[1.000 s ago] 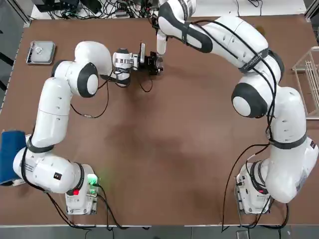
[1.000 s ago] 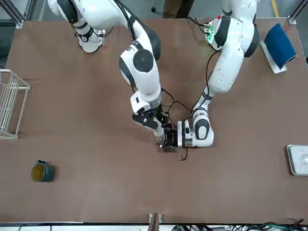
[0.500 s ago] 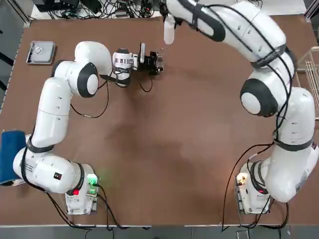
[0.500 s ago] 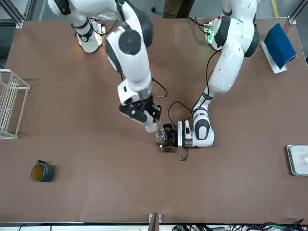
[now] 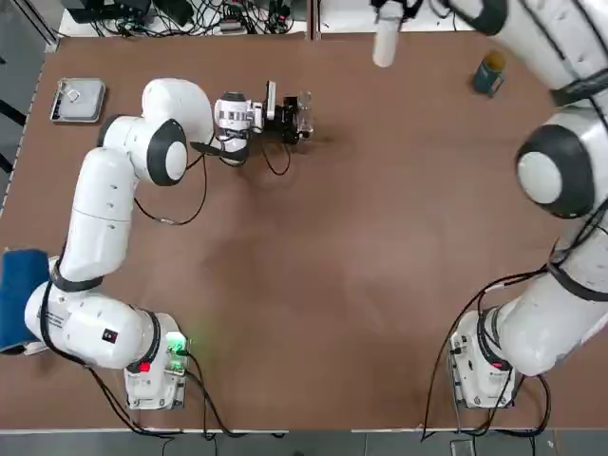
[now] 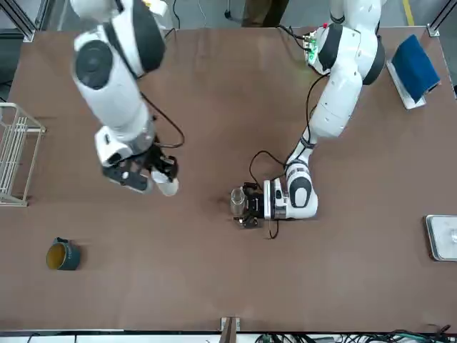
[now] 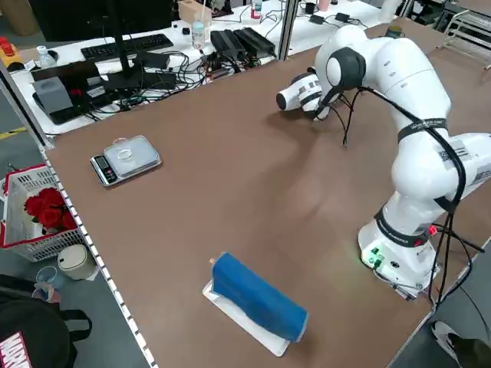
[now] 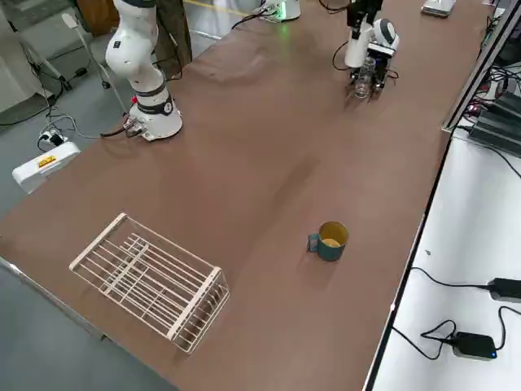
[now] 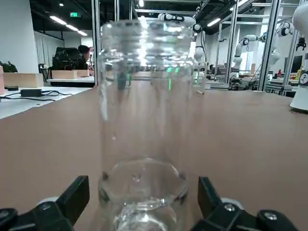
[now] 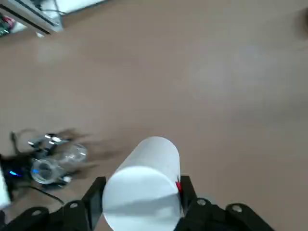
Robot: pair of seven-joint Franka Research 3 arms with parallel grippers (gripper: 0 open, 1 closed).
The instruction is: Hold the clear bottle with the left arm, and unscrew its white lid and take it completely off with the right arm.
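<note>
The clear bottle [image 5: 302, 106] stands upright without a cap near the table's far edge, also seen in the front view [image 6: 238, 202] and close up in the left wrist view [image 9: 144, 120]. My left gripper [image 5: 294, 114] lies level with the table around the bottle's base, open, with a thin gap showing between each finger [image 9: 77, 192] and the glass. My right gripper [image 10: 142, 192] is shut on the white lid [image 10: 147, 185]. It holds the lid [image 5: 385, 43] in the air well to the right of the bottle, and the front view shows the lid [image 6: 166, 186] clear of the bottle.
A dark teal mug [image 5: 489, 73] stands at the far right of the table. A wire rack [image 8: 151, 281] sits at the right edge. A small scale [image 5: 78, 100] is at the far left, and a blue roll [image 7: 257, 295] lies near the left arm's base.
The right gripper has carried the white lid up off the bottle and away to the right. The left gripper's fingers have let go of the bottle, which stays standing.
</note>
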